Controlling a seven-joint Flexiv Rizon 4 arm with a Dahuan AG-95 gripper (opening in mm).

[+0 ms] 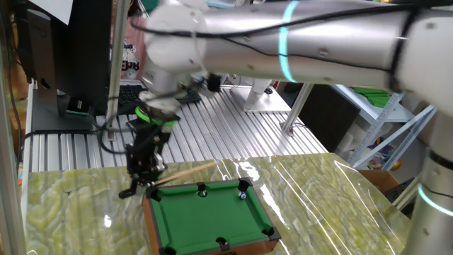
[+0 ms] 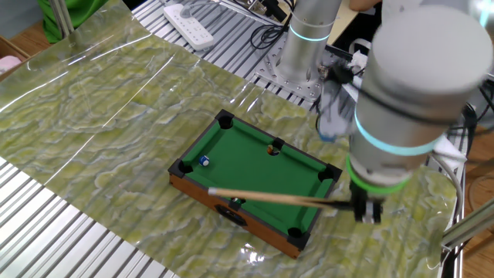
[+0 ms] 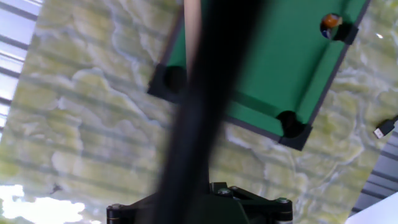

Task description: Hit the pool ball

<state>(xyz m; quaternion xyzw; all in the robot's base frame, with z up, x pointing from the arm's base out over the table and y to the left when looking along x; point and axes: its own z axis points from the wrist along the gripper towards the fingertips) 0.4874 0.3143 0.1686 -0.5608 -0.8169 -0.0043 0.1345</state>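
Observation:
A miniature green pool table (image 2: 247, 166) stands on the marbled green mat. The pool ball (image 2: 204, 161), small and pale bluish-white, lies on the felt close to a corner pocket; in one fixed view the pool ball (image 1: 243, 194) sits by the far right corner. My gripper (image 2: 363, 207) is shut on the black end of the tan cue stick (image 2: 270, 197), just off the table's short end. The stick reaches along the table's long rail, with its tip well short of the ball. In the hand view the cue stick (image 3: 205, 112) is a dark blur that hides the jaws, and the ball is out of sight.
An orange ball (image 2: 272, 149) rests beside a middle pocket; the hand view also shows the orange ball (image 3: 331, 22). A white power strip (image 2: 189, 14) and the robot base (image 2: 305, 46) stand on the slatted metal bench. A keyboard (image 1: 127, 95) sits at the back.

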